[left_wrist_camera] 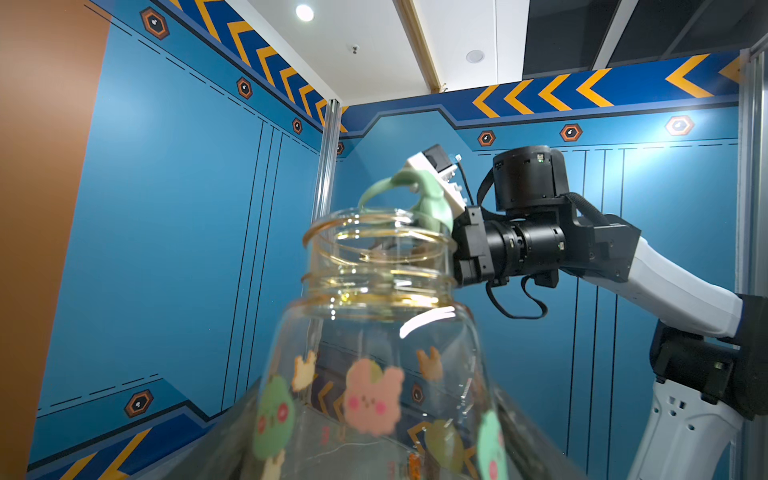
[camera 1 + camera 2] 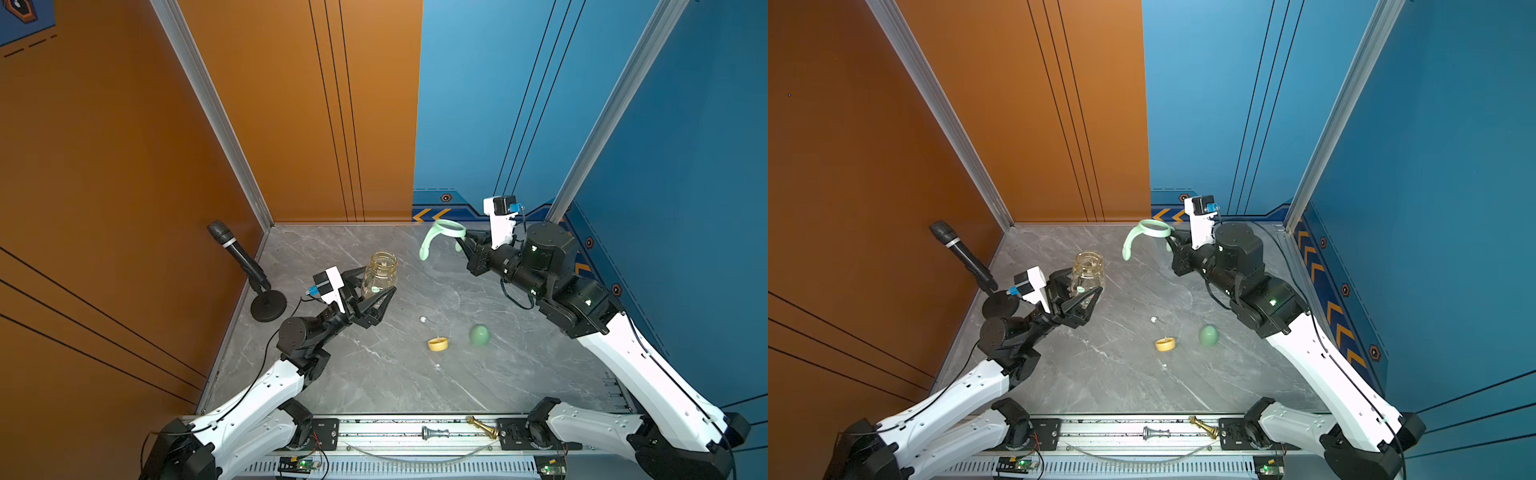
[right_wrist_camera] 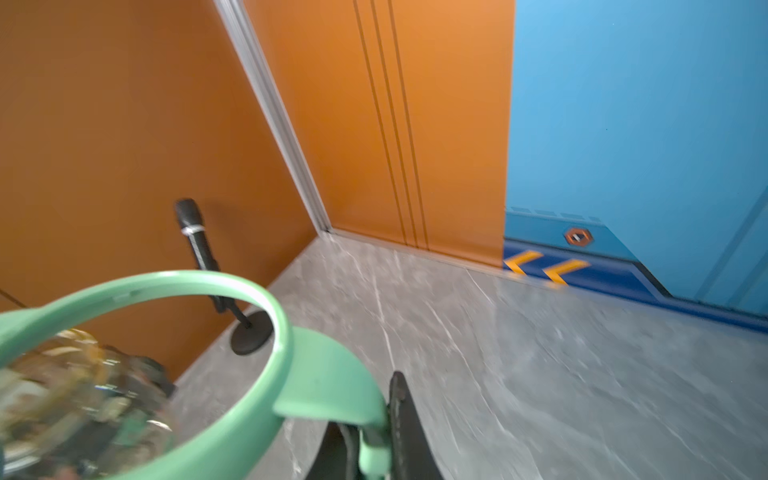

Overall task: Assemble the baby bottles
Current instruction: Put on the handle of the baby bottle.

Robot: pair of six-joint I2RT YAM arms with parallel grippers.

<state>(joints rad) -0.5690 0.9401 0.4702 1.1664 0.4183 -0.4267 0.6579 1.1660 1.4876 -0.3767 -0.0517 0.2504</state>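
Bottle [image 2: 379, 276] assembly has barely begun, I judge: no part is joined yet. My left claw [image 2: 376, 297] grips the clear, sticker-dotted body upright above the bench [image 2: 374, 374], its threaded mouth bare. My right claw [image 2: 467, 241] pinches the mint handle ring [image 2: 446, 232] aloft, near the bottle but apart. Left to fit: the ring, the yellow collar [image 2: 437, 344] and green cap [image 2: 478, 335], both lying on the bench.

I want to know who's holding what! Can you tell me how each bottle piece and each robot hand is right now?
bottle body: upright, open mouth, held off the table.
left gripper: shut on the bottle body.
handled ring: held in the air, not yet on the bottle.
right gripper: shut on the handled ring.
yellow collar: lying on the table.
dome cap: lying on the table.
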